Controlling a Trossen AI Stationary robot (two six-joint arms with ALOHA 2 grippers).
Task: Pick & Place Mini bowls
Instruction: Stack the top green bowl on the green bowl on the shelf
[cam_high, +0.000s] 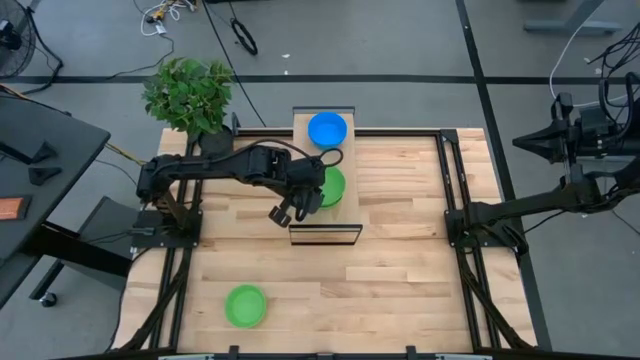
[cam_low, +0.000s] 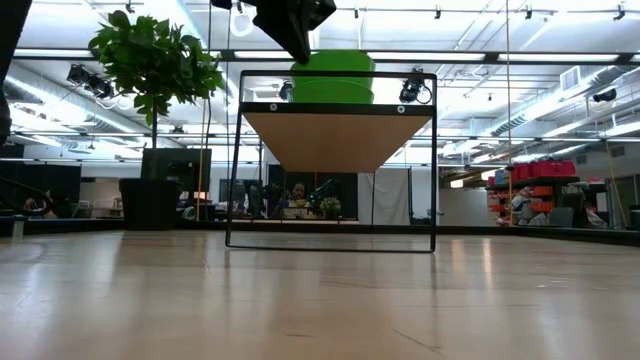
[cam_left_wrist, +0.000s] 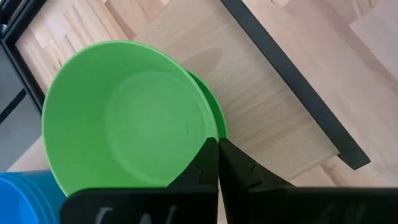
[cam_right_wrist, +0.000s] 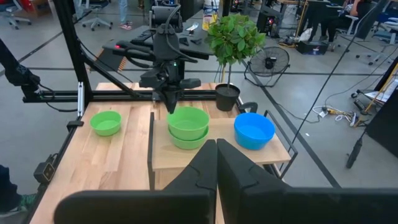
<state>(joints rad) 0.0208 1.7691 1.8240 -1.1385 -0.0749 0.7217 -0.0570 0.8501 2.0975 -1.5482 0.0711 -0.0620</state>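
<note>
The left claw (cam_left_wrist: 217, 163) is closed, its two dark fingers pinching the rim of a bright green round plastic mini bowl (cam_left_wrist: 127, 118). In the right wrist view that bowl sits tilted in the mouth of a second green bowl (cam_right_wrist: 186, 141) of the same kind, which rests on a small raised wooden shelf (cam_high: 345, 215) with a thin black metal frame. Whether the gripped bowl is fully seated in the lower one cannot be told. The shelf stands on the light wooden worktop (cam_high: 400, 270), toward its far middle edge.

On the same shelf, just beside the green pair and farther toward the back edge, sits a bright blue round plastic mini bowl (cam_high: 327, 129). A third green mini bowl (cam_high: 245, 305) lies alone on the worktop, well apart from the shelf, near the front left corner.

Beside the shelf, at the back left of the worktop, stands a leafy green plant in a dark pot (cam_high: 190, 95).

The right claw (cam_right_wrist: 216, 155) waits at the right side of the worktop, fingers pressed together and holding nothing.
</note>
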